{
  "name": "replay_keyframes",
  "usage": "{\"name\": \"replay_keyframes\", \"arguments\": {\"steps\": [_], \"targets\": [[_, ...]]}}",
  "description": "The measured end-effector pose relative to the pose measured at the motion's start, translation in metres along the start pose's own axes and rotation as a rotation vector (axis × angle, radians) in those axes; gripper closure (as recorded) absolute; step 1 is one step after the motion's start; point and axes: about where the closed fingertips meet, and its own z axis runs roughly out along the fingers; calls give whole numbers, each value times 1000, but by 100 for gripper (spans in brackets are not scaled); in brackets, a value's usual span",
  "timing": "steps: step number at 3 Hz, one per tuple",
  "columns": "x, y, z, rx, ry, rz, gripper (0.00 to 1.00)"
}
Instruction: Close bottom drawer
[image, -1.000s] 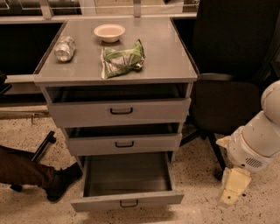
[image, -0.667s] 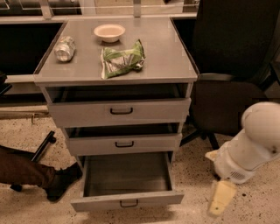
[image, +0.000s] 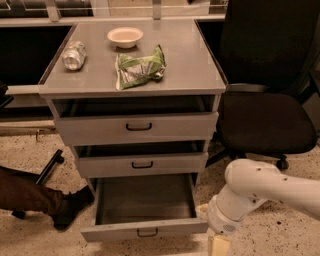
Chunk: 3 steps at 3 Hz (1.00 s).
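The bottom drawer (image: 144, 231) stands pulled far out under the two drawers above it. My pincer (image: 219, 246) hangs low just beside its right front corner, cut off by the frame edge. It is spread wide. On the worktop (image: 200, 70) lie a can (image: 74, 55), a bowl (image: 125, 36) and a bag (image: 140, 70).

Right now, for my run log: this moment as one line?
bottom drawer: open | pincer: low, by drawer's right front corner | task: unfinished
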Motion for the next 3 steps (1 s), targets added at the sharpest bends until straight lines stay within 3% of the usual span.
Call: {"name": "replay_keyframes", "arguments": {"steps": [2, 3], "targets": [[3, 3, 12, -26, -10, -1, 0], [3, -4, 41, -72, -39, -35, 0]]}}
